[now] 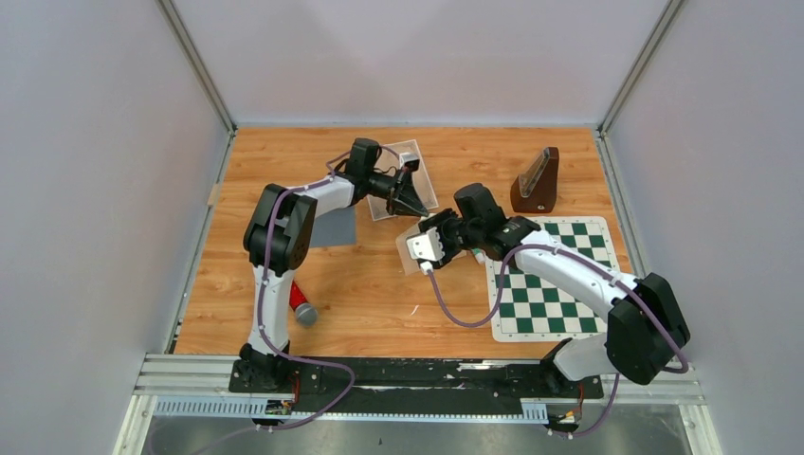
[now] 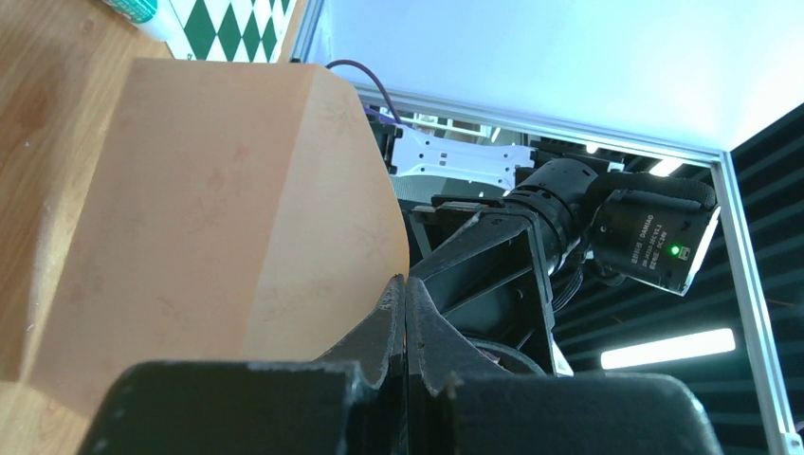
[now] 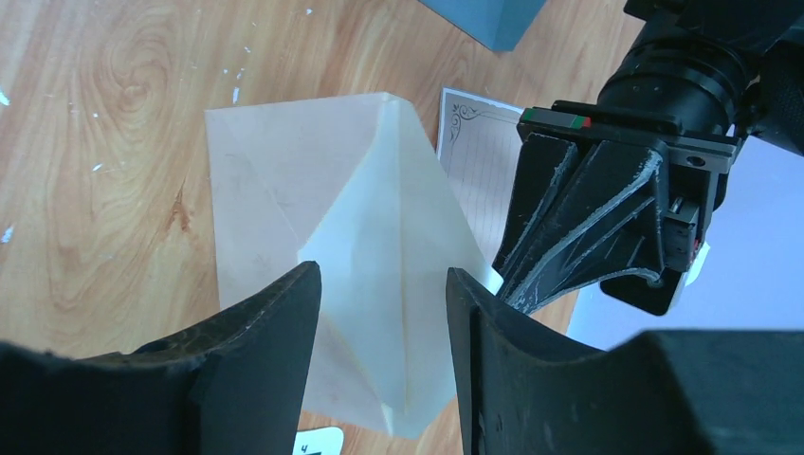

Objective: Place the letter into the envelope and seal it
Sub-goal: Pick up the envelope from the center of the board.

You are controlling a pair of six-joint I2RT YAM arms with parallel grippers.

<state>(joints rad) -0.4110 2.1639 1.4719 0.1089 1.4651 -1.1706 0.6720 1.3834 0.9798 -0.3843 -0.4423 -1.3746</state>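
From above, the right arm [image 1: 569,275] hides most of the envelope [image 3: 265,190], yet your right wrist view shows it held up above the surface [image 3: 104,142], flap [image 3: 398,218] raised, letter [image 3: 479,161] half-hidden beside it, left end effector [image 3: 505,284] pressed together at the flap, right end effector [image 3: 381,284] spread above.

Cream envelope [image 3: 275,190], green-and-white chequered board [image 1: 559,294], orange wood-grain table [image 1: 370,294], dark brown stand [image 1: 536,185].

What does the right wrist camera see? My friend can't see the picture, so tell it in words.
A cream envelope is held up over a wooden table with its flap lifted, the tip pinched by the left gripper at the right. The right gripper hangs open above it, black fingers apart, and a lined letter peeks out behind.
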